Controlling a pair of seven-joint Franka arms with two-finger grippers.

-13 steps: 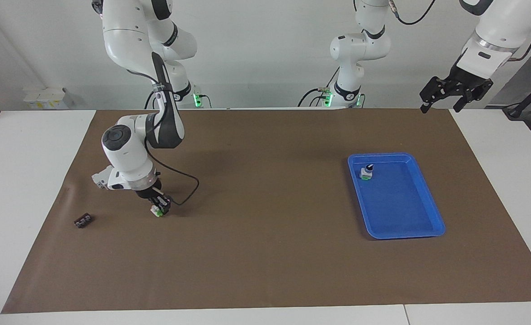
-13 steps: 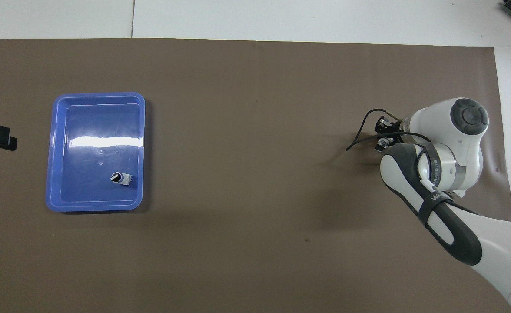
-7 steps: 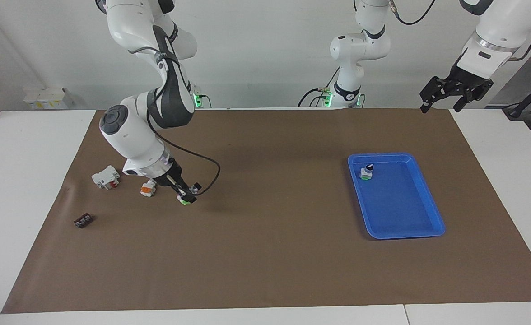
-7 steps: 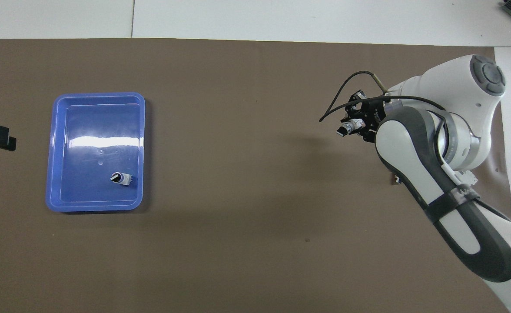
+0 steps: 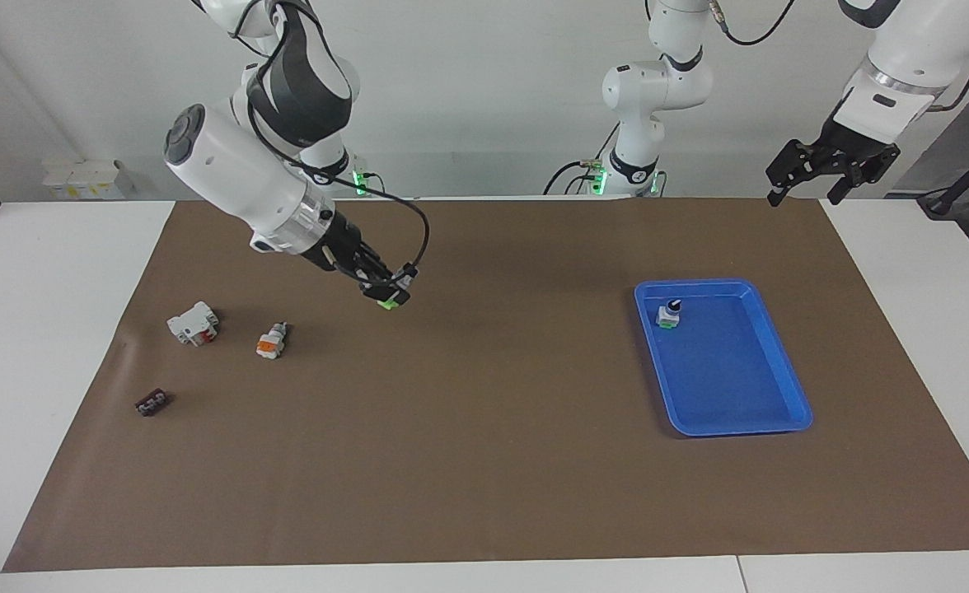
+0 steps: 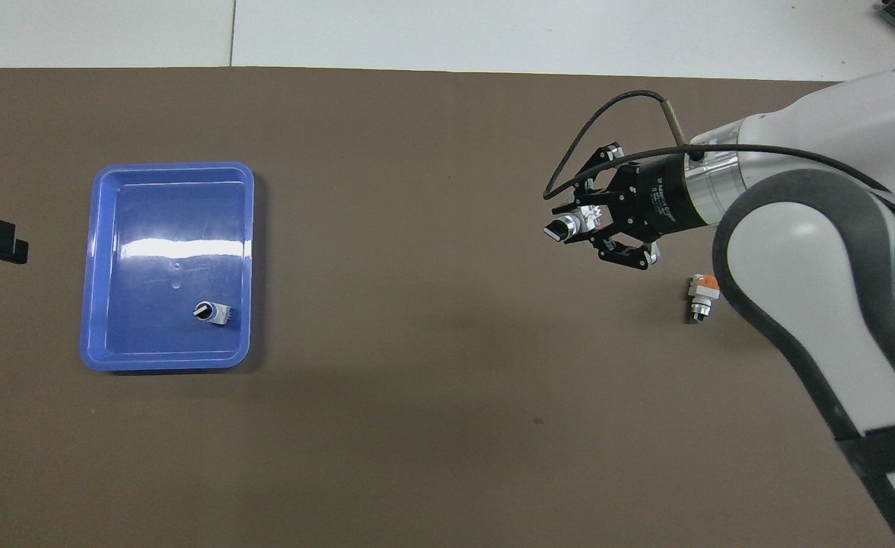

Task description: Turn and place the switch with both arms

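Note:
My right gripper (image 5: 387,293) is shut on a green-ended switch (image 5: 386,302) and holds it in the air over the brown mat, toward the right arm's end. In the overhead view the switch (image 6: 564,227) sticks out of that gripper (image 6: 578,228) with its black knob pointing toward the tray. A second green-ended switch (image 5: 669,315) stands in the blue tray (image 5: 732,428), in the corner nearest the robots; it also shows in the overhead view (image 6: 211,312) in the tray (image 6: 166,364). My left gripper (image 5: 804,196) waits open, raised over the mat's edge at the left arm's end.
An orange-ended switch (image 5: 271,340) lies on the mat under the right arm, also seen in the overhead view (image 6: 702,295). A white block with red (image 5: 194,323) and a small black part (image 5: 152,403) lie toward the right arm's end.
My right gripper has lifted the green-ended switch off the mat and carried it up and toward the table's middle, uncovering the orange-ended switch and white block. The left arm has not moved.

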